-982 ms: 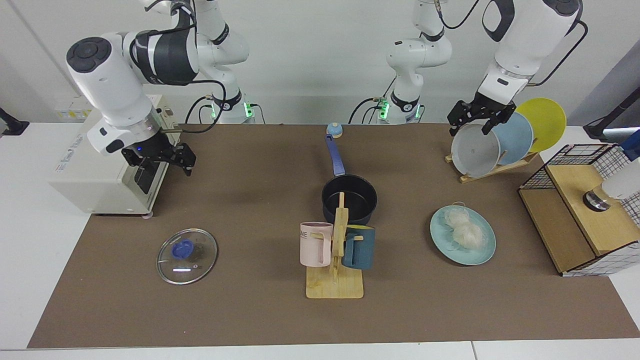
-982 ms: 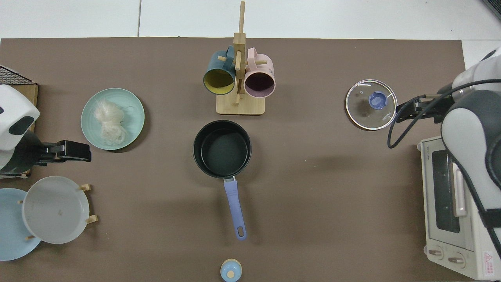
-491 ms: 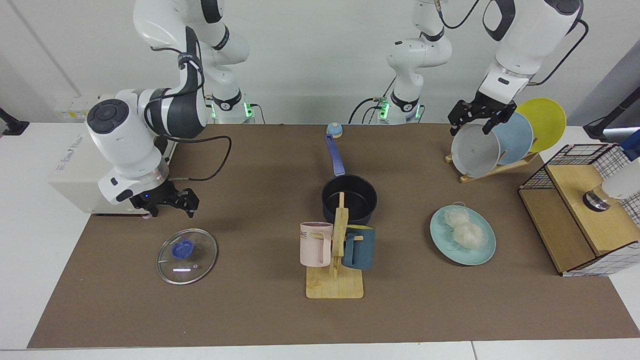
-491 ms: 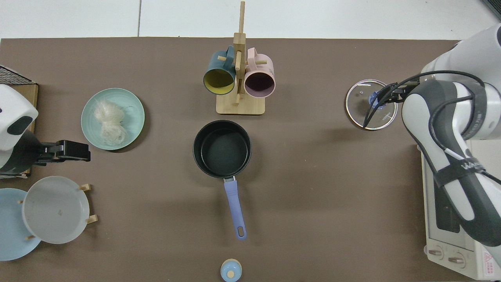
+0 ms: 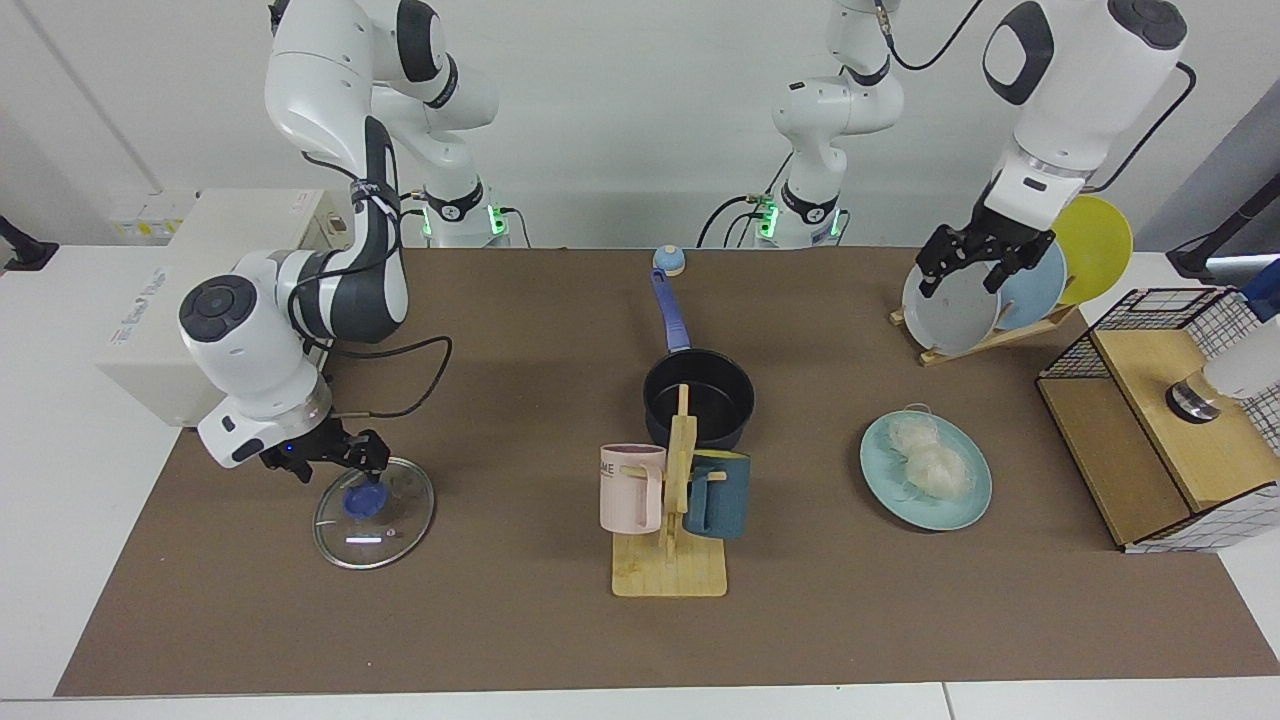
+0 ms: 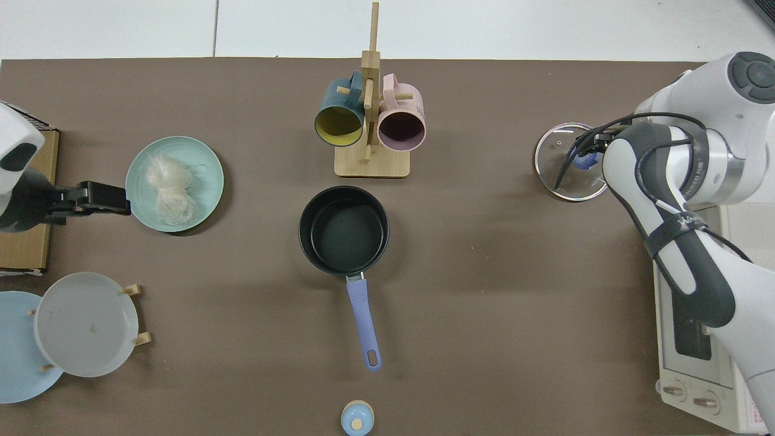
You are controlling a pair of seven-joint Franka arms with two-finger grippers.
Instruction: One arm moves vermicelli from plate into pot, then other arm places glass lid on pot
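While the right gripper [image 5: 362, 467] hangs open, the glass lid [image 5: 374, 512] lies just beneath it

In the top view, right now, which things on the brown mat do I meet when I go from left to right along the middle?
Left gripper → plate with vermicelli → pot → glass lid, right gripper over it.

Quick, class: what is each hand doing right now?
Right hand: open, at the glass lid's knob.
Left hand: open, empty, by the plate rack.
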